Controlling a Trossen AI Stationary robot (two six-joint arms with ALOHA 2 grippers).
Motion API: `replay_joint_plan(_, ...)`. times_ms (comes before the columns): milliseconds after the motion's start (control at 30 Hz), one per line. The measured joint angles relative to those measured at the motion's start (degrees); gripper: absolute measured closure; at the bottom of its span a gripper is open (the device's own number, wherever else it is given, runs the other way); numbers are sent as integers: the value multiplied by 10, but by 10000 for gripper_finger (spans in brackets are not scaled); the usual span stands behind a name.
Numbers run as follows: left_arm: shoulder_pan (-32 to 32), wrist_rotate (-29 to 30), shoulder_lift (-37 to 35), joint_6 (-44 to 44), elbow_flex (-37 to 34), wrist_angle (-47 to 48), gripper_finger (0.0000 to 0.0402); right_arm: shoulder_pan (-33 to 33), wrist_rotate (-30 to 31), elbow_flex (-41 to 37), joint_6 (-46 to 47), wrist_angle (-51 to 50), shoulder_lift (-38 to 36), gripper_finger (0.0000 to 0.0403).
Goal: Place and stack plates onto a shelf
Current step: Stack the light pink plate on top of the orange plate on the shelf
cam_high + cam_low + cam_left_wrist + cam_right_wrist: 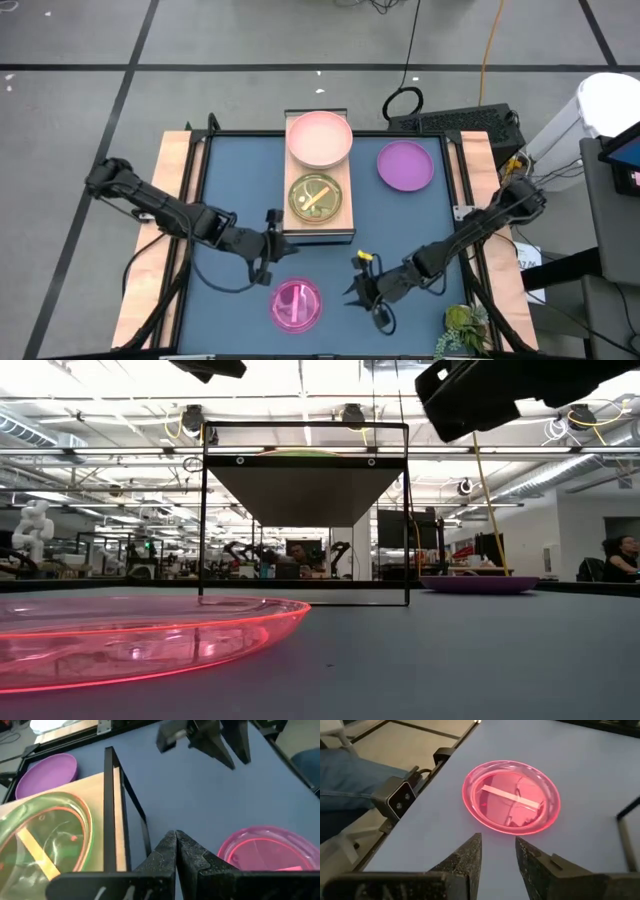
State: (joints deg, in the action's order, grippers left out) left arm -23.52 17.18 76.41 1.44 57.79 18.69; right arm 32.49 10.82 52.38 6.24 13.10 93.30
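A translucent green plate (315, 197) lies on the near half of the light-wood shelf (345, 215), which stands raised on a black frame (305, 510). On the shelf's far end rests a salmon pink plate (319, 138). A purple plate (405, 165) lies on the blue table to the right of the shelf. By the table's near edge lies a magenta plate (296, 305). My left gripper (272, 255) hangs shut above the table between the shelf's near end and the magenta plate. To the right of that plate my right gripper (497, 847) is open and points at it.
Wooden side boards (175, 170) flank the blue table. A small plant (465, 330) stands at the near right corner. A camera block (395, 797) sits on the near edge, with a person's leg (350, 775) beyond it. Bare table lies between shelf and purple plate.
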Motion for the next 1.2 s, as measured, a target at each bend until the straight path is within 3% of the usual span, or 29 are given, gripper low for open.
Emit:
replay_joint_plan(233,-35,36,-11,-50,-43,-39,399,8,-1,56,-10,0,65,298)
replay_joint_plan(667,-116,131,-16,-91,-71,-41,399,14,1,111,-127,21,184,294)
replay_joint_plan(967,-126,149,-16,-109,-119,-93,399,14,29,111,-248,59,203,258)
replay_joint_plan(1200,-126,149,-16,-123,-127,-109,399,9,25,110,-334,58,203,262)
